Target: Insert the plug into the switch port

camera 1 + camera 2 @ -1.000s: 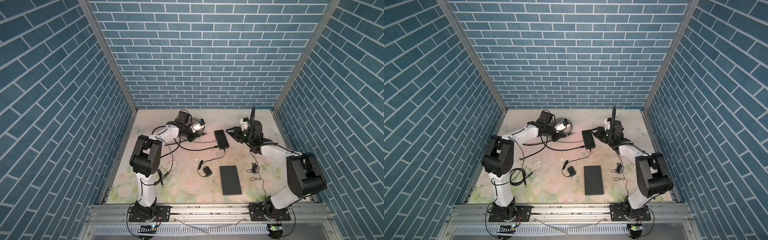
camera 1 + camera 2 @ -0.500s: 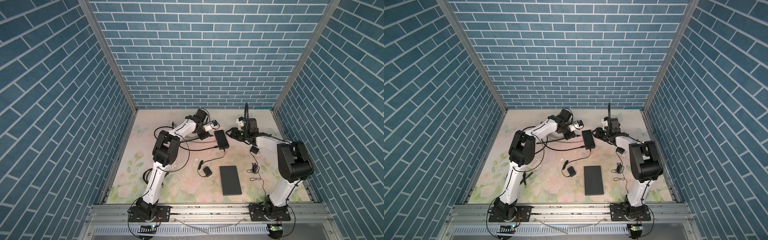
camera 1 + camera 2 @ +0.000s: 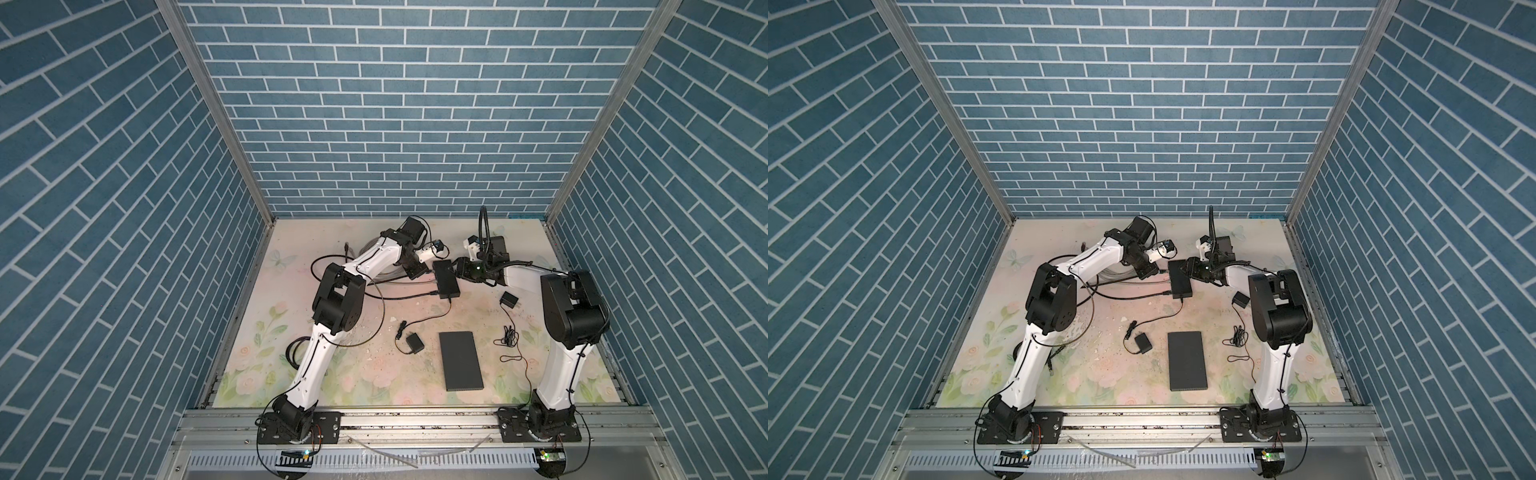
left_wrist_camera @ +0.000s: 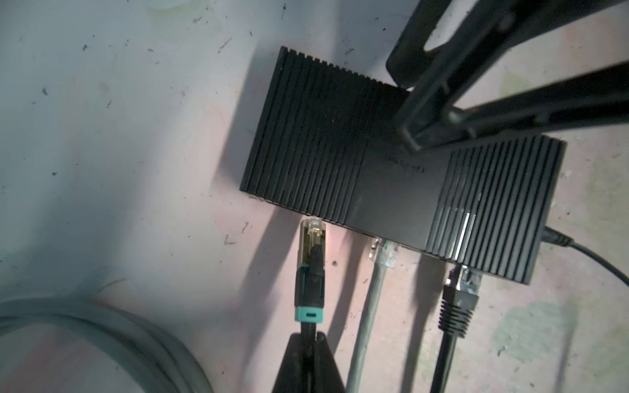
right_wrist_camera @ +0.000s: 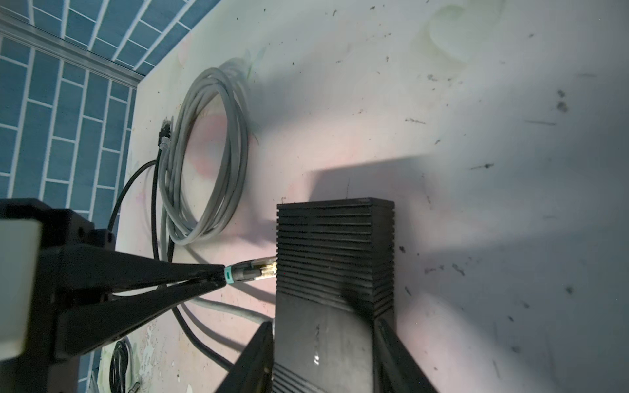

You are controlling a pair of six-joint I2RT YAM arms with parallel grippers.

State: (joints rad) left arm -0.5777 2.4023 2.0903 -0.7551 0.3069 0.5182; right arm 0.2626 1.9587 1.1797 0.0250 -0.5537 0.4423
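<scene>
Left wrist view showed the plug [image 4: 311, 245], clenched in the left hand [image 4: 309, 337], with its tip at the port face of the switch [image 4: 306, 136] near the far edge of the desk [image 4: 136, 136], not yet seated; the right hand [image 5: 323, 326] straddled the switch, grip indeterminate.

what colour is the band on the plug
Teal band on the plug, clearest in the left wrist view.

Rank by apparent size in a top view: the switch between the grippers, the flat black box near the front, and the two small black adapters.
1. flat black box
2. switch, though it lies farther back
3. adapter left of the box and adapter by the right arm: look alike, not ranked.
</scene>
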